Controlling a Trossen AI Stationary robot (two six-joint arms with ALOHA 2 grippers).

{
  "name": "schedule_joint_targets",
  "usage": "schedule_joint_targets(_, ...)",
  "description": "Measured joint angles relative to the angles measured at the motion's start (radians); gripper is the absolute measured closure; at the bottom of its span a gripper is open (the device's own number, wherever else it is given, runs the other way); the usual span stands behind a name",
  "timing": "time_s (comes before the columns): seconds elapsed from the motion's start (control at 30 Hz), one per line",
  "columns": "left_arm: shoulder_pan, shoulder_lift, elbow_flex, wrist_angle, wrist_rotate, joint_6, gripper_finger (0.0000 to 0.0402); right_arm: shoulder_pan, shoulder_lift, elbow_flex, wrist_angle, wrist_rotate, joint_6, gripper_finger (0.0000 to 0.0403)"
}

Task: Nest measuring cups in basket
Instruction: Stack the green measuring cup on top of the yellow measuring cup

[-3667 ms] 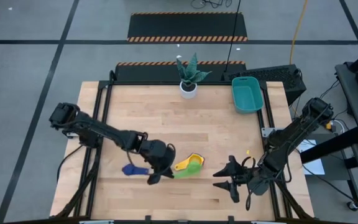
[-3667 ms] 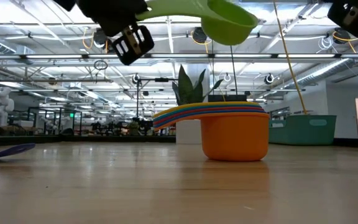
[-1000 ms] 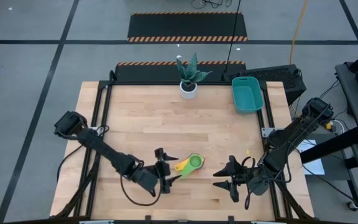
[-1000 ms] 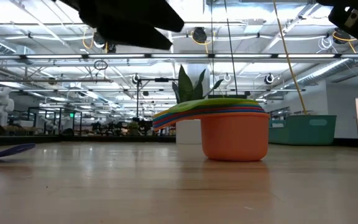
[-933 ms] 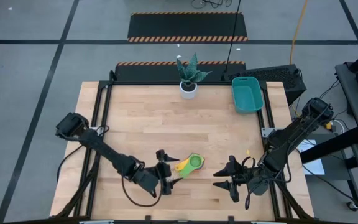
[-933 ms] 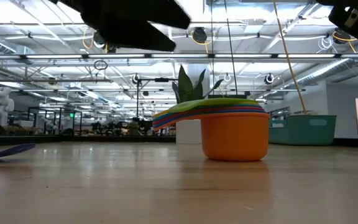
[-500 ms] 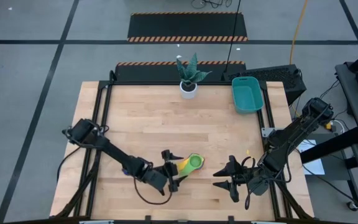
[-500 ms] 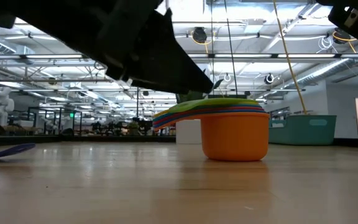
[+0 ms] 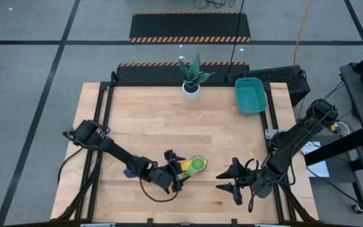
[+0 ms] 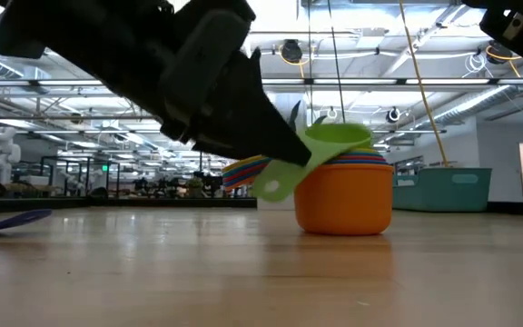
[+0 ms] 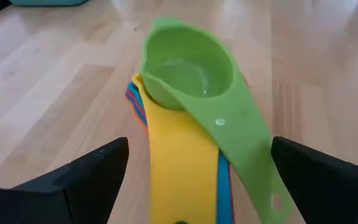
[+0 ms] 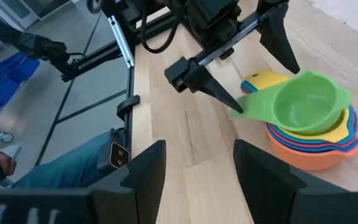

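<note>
Straddling the cup stack (image 9: 193,166) with jaws wide, the left gripper (image 9: 176,171) can square the tilted green cup (image 11: 191,74); the right gripper (image 9: 231,180), at 3 o'clock, waits half open.

Potted plant (image 9: 191,77) in white pot at table's (image 9: 144,120) far edge; keyboard (image 9: 276,77) beyond.

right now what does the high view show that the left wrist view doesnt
Only the high view shows the potted plant, the dark blue cup behind the left arm, the right tool open and apart from the stack, and the whole basket. Both views show the green cup sitting crooked, its handle skewed off the yellow handle. Both show the open left tool at the stack's handles, on the table.
</note>
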Motion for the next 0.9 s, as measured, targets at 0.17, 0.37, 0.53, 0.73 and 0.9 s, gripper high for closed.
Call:
schedule_joint_targets(0.17,-0.009,-0.008,0.000,0.007,-0.010,0.022,0.0005,-0.002,0.000,0.000,0.000,0.000,-0.009,0.0220)
schedule_joint_targets(0.37,-0.014,-0.009,0.001,0.060,-0.012,0.029,0.0005,-0.014,0.000,0.000,0.000,0.000,-0.015,0.0220)
schedule_joint_targets(0.53,-0.034,-0.022,0.031,0.073,-0.066,0.092,0.0005,-0.014,0.000,0.000,0.000,0.000,-0.009,0.0220)
schedule_joint_targets(0.73,-0.069,-0.022,0.142,-0.051,-0.150,0.089,0.0005,-0.025,0.000,0.000,0.010,0.004,-0.018,0.0220)
schedule_joint_targets(0.9,-0.092,-0.013,0.202,-0.217,-0.144,0.041,0.0005,-0.048,0.000,0.000,0.008,0.008,-0.019,0.0220)
